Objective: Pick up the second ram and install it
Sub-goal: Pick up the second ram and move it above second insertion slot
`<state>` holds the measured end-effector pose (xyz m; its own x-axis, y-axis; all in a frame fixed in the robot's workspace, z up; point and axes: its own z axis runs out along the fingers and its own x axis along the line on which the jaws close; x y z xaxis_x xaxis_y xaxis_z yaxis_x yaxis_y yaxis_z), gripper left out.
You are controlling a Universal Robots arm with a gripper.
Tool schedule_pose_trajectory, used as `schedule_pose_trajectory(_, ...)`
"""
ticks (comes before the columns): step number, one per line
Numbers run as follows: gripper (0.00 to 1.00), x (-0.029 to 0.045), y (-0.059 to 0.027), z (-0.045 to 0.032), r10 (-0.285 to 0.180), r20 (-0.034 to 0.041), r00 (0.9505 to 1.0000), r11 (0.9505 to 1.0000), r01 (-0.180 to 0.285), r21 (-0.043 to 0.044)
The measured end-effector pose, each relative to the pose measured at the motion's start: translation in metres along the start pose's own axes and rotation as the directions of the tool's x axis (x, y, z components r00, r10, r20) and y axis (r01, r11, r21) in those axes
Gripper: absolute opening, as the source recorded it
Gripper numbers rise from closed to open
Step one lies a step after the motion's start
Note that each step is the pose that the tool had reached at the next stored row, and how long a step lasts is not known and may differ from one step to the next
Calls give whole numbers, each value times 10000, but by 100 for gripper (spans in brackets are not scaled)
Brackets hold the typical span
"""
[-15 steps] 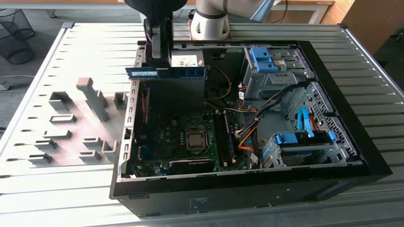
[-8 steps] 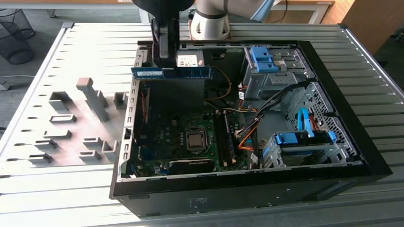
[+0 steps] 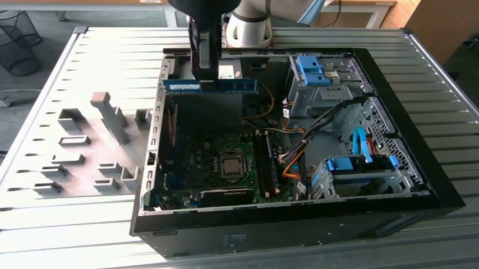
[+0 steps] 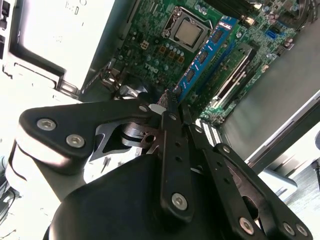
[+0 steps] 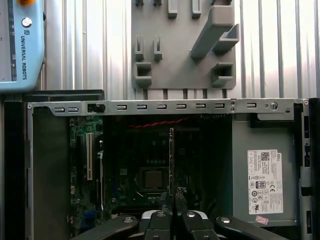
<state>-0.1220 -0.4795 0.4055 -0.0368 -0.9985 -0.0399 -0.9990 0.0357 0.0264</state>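
The second ram point(image 3: 210, 86), a long blue stick with black chips, hangs level over the far end of the open computer case point(image 3: 150, 168). My gripper point(image 3: 206, 77) is shut on its upper edge from above. In the second wrist view the ram point(image 4: 204, 56) runs out from between the black fingers point(image 4: 170, 125), above the green motherboard point(image 4: 165, 50) and well away from the memory slots point(image 4: 235, 70). The first wrist view shows the ram point(image 5: 171, 160) edge-on as a thin upright line, held by my gripper point(image 5: 172, 202) over the motherboard point(image 5: 145, 150).
A grey fixture plate point(image 3: 90, 151) with upright blocks lies outside the case at the exterior view's left. Inside are the processor socket point(image 3: 233, 166), memory slots point(image 3: 263, 162), orange cables point(image 3: 288, 162) and blue-tabbed drive cages point(image 3: 351, 165). A labelled metal box point(image 5: 265, 175) fills one end.
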Motion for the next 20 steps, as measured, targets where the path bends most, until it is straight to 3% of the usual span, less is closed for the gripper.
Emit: schedule_pose_trajectory(20, 14, -10, -288, -7, 0, 0, 10000, 10000, 0, 0)
